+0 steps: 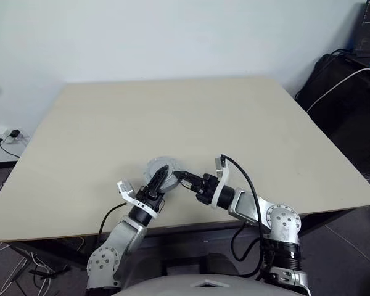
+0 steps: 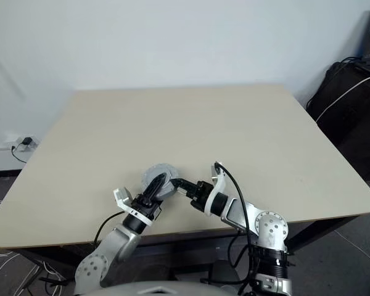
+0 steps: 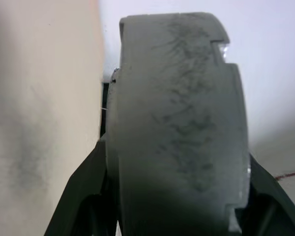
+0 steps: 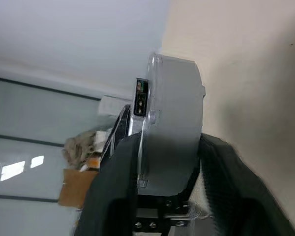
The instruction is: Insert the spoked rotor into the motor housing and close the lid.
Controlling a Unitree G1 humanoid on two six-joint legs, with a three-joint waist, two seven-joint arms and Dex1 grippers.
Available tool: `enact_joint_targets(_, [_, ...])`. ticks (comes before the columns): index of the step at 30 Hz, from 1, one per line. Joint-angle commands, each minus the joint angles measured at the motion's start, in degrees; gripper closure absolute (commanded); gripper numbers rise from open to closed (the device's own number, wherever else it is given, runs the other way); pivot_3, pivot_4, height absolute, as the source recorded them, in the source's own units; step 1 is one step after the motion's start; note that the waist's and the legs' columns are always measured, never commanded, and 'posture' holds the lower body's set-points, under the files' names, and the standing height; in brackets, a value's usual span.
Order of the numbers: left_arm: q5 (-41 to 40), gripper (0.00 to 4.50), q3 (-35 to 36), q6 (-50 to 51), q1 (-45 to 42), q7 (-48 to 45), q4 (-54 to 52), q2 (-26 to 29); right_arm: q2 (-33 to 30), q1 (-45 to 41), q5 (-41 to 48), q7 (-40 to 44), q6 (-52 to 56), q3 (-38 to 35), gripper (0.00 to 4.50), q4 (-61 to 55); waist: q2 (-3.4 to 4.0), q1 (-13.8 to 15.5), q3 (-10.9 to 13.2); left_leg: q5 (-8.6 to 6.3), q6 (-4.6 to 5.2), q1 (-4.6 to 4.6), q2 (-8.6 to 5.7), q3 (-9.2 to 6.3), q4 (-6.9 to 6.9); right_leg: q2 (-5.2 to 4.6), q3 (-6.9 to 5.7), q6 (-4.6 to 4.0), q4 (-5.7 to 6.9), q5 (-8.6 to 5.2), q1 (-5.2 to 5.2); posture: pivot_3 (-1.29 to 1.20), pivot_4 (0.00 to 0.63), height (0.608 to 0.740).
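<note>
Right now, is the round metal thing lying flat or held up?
Held up: the motor housing sits gripped between left fingers and right fingers, above the table.

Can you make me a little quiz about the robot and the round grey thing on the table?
1. True or false: the motor housing sits at the far edge of the table.
2. What colour is the tabletop? A beige, B red, C black.
3. What sits between the fingers of the left gripper?
Key: 1 false, it sits by the near edge. 2 A. 3 the motor housing.
</note>
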Motion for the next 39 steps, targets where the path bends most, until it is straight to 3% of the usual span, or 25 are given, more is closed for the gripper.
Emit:
enact_joint_targets(1, [1.01,2.37,0.08,-1.40,-1.40,0.05,-1.56,-4.58,-2.01,0.16,-1.72,1.64,-1.94,1.66,1.30,-3.89,-0.05,0.00,0.03,0.00,0.00,0.00,0.00,0.00,0.00,0.00,0.00,0.00,0.00,0.00,0.00,0.00,0.000,0.740])
enact_joint_targets(5, [3.67,2.37,1.04,-3.27,-4.20,2.19,-0.03,-4.00,-10.64,1.91,-13.05,5.84,-4.16,9.64,0.04,-9.85,-0.08,0.07,0.06,-0.01,0.02,0.00,0.00,0.02,0.01,0.00,0.00,0.00,-0.01,0.00,0.00,0.00,0.000,0.740])
enact_joint_targets(6, [4.11,2.37,1.43,-3.57,-5.16,2.54,0.49,-3.82,-13.28,2.63,-16.84,7.32,-5.92,12.21,0.00,-11.30,-0.08,0.20,0.06,-0.01,0.01,-0.01,0.00,0.02,0.04,0.00,-0.01,0.00,-0.01,0.00,0.01,0.00,0.000,0.740])
enact_joint_targets(11, [6.38,2.37,4.65,-4.52,-11.58,4.74,5.71,-2.89,-16.03,6.31,-26.67,10.20,-14.52,15.32,0.00,-13.77,-0.19,0.36,0.12,0.00,0.01,0.00,0.01,0.02,0.16,0.02,-0.02,0.17,0.00,-0.03,0.08,0.00,0.000,0.740])
enact_joint_targets(20, [15.08,2.37,14.21,-9.82,-35.14,6.55,29.10,-0.84,-21.18,12.77,-53.81,14.66,-39.69,24.98,0.00,-13.42,-0.80,1.72,0.43,0.19,-0.21,0.03,-0.08,-0.01,0.31,0.01,-0.04,0.21,-0.04,0.14,0.22,0.00,0.000,0.740])
enact_joint_targets(31, [27.69,2.38,22.74,-14.91,-56.35,2.69,57.98,2.64,-17.23,21.42,-67.49,9.85,-53.61,22.90,0.00,-10.62,-1.06,1.84,0.56,0.18,-0.25,0.01,-0.15,-0.03,0.27,-0.03,-0.01,0.21,-0.12,0.15,0.21,0.00,0.000,0.740])
enact_joint_targets(39, [35.86,2.38,26.58,-19.53,-62.80,4.79,71.20,3.54,-14.99,23.31,-69.60,10.55,-53.97,22.19,0.00,-10.94,-1.11,1.78,0.59,0.19,-0.28,0.03,-0.15,-0.05,0.27,-0.07,0.00,0.26,-0.06,0.18,0.20,0.00,0.000,0.740])
